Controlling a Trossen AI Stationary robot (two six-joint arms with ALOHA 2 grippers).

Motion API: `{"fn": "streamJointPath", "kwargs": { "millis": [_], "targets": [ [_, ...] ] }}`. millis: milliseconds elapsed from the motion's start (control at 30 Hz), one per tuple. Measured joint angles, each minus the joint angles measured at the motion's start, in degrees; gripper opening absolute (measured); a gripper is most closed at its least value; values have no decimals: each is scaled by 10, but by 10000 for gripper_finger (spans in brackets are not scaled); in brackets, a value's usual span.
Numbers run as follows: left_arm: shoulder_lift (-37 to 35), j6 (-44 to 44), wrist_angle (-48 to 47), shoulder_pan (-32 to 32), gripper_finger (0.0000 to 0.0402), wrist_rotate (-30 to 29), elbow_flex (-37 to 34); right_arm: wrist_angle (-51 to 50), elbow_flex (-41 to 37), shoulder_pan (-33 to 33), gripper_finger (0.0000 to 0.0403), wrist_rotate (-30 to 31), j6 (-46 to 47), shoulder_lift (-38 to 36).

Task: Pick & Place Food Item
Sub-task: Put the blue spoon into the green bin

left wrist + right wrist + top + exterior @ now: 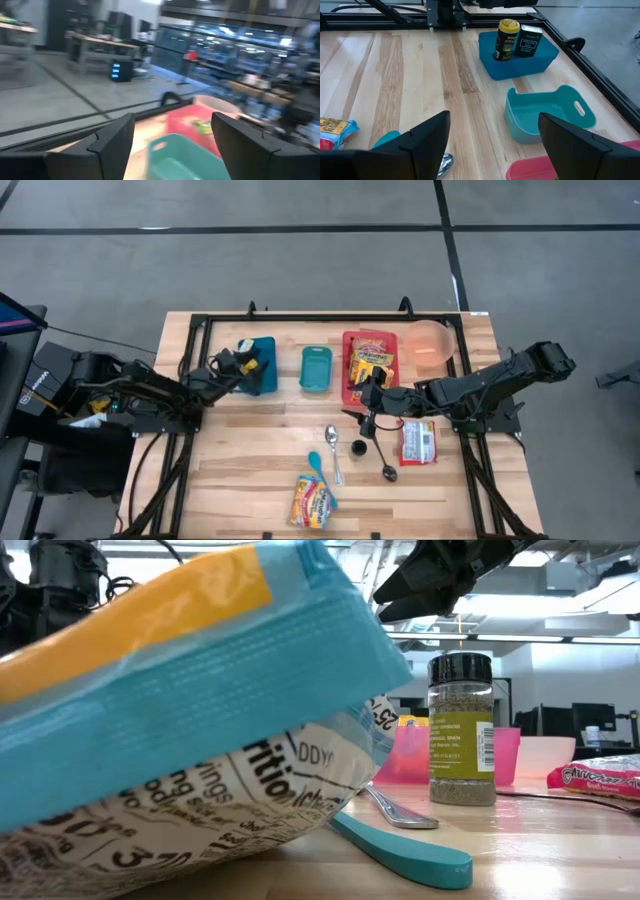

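I'm looking down on a light wooden table (250, 450) ringed by a black frame, standing on a grey floor crossed by dark lines.

Along the table's far edge sit four containers in a row: a blue bin (262, 364) holding a yellow-lidded can (506, 39) and a dark box (528, 40), a small teal bin (316, 368) with nothing in it, a red bin (370, 360) with snack packets inside, and a pink bowl (430, 343) near the far right corner.

The food item I take to be the task's, a colourful snack bag (313, 502), lies flat near the middle of the near edge, its long axis running from the near edge toward the far edge, tilted slightly.

Just beyond it lie a teal spoon (318, 466) and a metal spoon (333, 450), then a spice jar (359, 447) and a dark ladle (385, 462). A red-and-white packet (417, 442) lies toward the right edge.

My right gripper (366, 402) hangs above the table centre with its fingers spread wide, nothing between them. My left gripper (238, 363) is over the blue bin, fingers apart and gripping nothing that I can see.
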Motion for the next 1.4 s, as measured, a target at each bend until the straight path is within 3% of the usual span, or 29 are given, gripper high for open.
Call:
{"fn": "streamJointPath", "kwargs": {
  "millis": [267,867,1400],
  "targets": [
    [-2,-15,-22,-13,227,142,52,-2,0,0,297,0,0,0],
    [-2,-13,-149,-138,204,145,132,-5,0,0,297,-2,0,0],
    [-2,-35,-460,-212,204,146,255,-41,0,0,297,-2,5,0]
  ]
}}
